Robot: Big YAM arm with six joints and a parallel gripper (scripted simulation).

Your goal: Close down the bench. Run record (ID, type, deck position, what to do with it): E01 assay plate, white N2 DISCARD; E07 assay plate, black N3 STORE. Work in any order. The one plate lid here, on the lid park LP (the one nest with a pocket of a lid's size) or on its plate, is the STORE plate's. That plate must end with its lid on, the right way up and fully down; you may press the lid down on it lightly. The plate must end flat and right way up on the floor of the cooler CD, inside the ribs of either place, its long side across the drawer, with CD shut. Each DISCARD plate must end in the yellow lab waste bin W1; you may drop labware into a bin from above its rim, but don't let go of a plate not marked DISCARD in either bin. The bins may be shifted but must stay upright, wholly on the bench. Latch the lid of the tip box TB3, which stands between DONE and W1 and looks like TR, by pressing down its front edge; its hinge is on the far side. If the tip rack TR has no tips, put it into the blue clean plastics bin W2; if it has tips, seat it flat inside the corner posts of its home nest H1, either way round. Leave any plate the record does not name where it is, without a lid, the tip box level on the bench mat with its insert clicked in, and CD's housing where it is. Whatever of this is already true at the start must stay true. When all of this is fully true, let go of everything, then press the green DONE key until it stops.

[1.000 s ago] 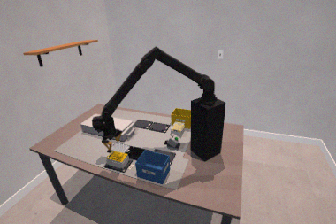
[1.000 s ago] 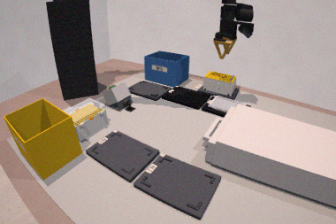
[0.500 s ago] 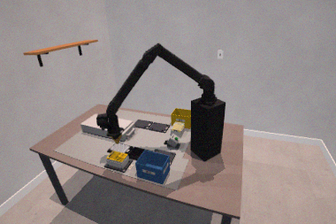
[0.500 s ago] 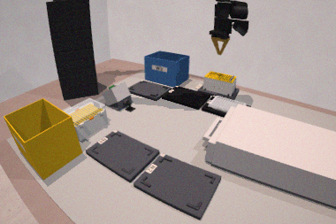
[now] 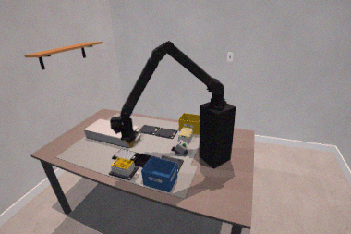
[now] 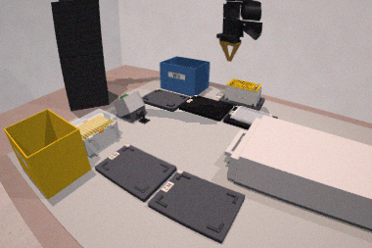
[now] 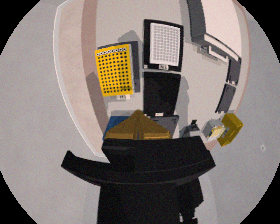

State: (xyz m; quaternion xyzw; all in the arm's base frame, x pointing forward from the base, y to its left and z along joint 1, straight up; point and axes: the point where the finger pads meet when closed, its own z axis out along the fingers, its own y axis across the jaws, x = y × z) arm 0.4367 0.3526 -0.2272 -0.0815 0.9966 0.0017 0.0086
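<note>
My gripper (image 6: 229, 55) (image 5: 131, 142) (image 7: 138, 113) is shut on nothing, its yellow fingertips together, and hangs high above the bench over the far row of nests. Below it a white assay plate (image 6: 248, 114) (image 7: 163, 44) (image 5: 125, 153) and a black plate (image 6: 206, 107) (image 7: 160, 92) lie in neighbouring nests. I cannot tell whether the black plate carries a lid. The tip rack TR (image 6: 243, 90) (image 5: 122, 166) (image 7: 115, 70) shows a yellow top beside them. The long white cooler CD (image 6: 313, 164) (image 5: 102, 132) looks shut.
The yellow bin W1 (image 6: 41, 150) (image 5: 189, 121) (image 7: 231, 127) stands at one end, with tip box TB3 (image 6: 98, 131) (image 5: 186, 134) and the DONE key (image 6: 129, 105) (image 5: 180, 149) beside it. The blue bin W2 (image 6: 184, 74) (image 5: 160, 173) stands near TR. Two bare grey nests (image 6: 136, 169) (image 6: 196, 205) lie beside the cooler.
</note>
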